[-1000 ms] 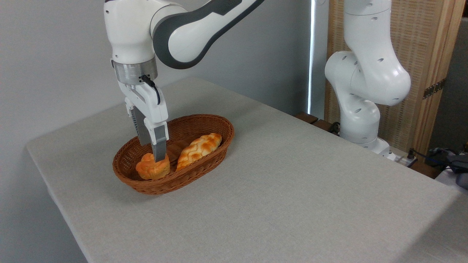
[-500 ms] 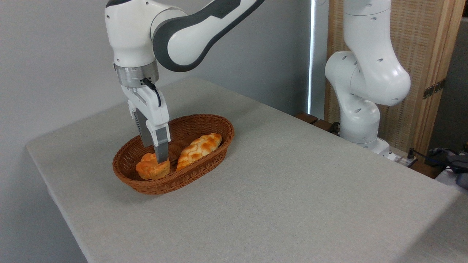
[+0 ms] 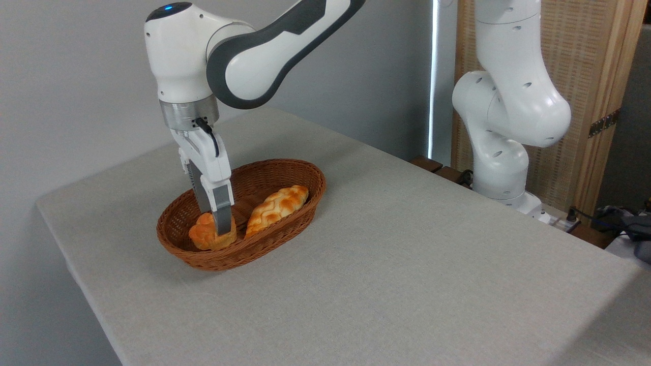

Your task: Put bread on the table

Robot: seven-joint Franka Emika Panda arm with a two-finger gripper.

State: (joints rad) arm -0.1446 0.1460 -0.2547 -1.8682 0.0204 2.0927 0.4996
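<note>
One bun (image 3: 211, 236): lying in basket (image 3: 285, 223), 9 o'clock of loaf (image 3: 277, 203).
Gripper (image 3: 219, 229): fingers straddling bun; closure untellable.
Remaining: lifting, placing on table (image 3: 407, 264).

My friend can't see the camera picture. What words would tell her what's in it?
A white robot arm's gripper reaches into a brown wicker basket, fingers down around a small round orange bun. A longer braided loaf lies beside the bun, and the basket sits on a grey-beige table.

The gripper (image 3: 217, 223) hangs inside the wicker basket (image 3: 285, 234), whose rim rings it. A braided loaf (image 3: 277, 204) lies just right of the jaws. Bare table (image 3: 407, 264) spreads beyond the rim.
</note>
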